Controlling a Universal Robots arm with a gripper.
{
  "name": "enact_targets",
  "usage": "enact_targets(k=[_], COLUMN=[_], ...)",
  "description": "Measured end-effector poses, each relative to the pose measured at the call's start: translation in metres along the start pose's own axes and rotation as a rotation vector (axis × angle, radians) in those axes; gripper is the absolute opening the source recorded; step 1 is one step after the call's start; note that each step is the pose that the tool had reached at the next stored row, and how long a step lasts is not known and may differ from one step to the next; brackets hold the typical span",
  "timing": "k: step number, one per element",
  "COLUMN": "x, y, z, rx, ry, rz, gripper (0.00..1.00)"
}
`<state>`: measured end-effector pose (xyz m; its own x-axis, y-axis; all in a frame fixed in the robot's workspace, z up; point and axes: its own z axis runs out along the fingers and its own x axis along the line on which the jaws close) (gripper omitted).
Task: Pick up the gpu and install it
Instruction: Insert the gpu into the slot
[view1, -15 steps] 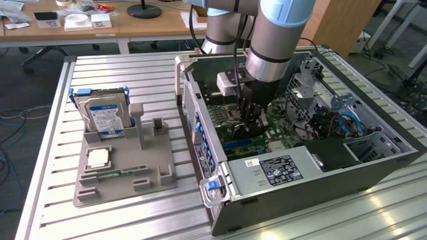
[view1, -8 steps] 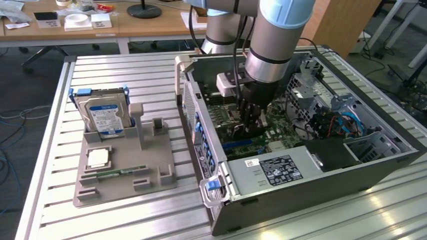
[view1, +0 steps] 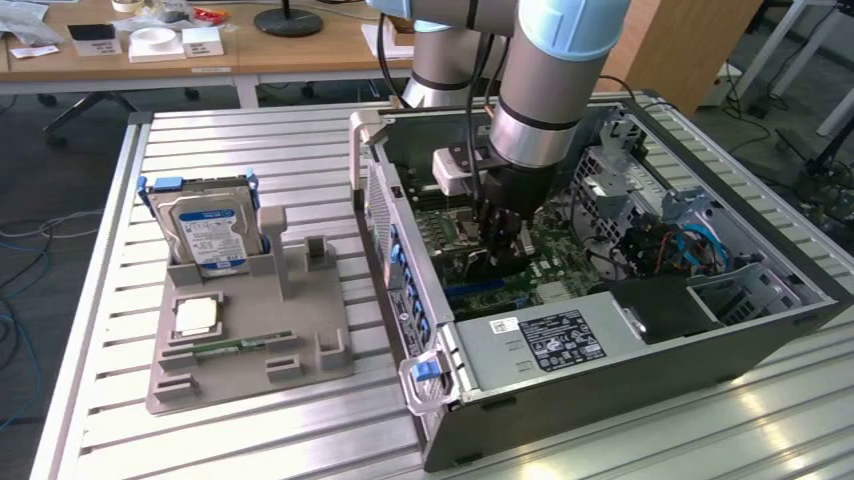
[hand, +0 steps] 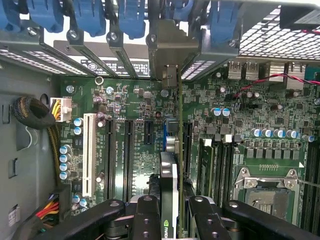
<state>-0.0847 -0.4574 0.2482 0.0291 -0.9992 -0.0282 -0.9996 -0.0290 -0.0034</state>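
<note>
Installation looks to be the step in hand. At the exterior view's left, a grey plastic holder (view1: 254, 345) carries a blue-labelled silver hard drive (view1: 214, 238). To its right, inside the open dark metal computer case (view1: 601, 390), the black two-fingered gripper (hand: 172, 212) is partly closed, clamping the thin green gpu (hand: 169, 172) with its black cooler. The card hangs edge-on just above the green motherboard (hand: 135, 107). Seating it calls for its edge aligned over a slot and a straight, gentle press.

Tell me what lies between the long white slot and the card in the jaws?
In the wrist view, two long black slots and one short black slot lie between the white slot and the gpu.
</note>
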Motion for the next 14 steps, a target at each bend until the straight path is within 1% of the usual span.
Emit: enact_targets(k=[14], x=[0.0001], y=[0.0], z=[0.0027], rx=[0.0002], ry=[0.0001], rz=[0.008], gripper=[0.27])
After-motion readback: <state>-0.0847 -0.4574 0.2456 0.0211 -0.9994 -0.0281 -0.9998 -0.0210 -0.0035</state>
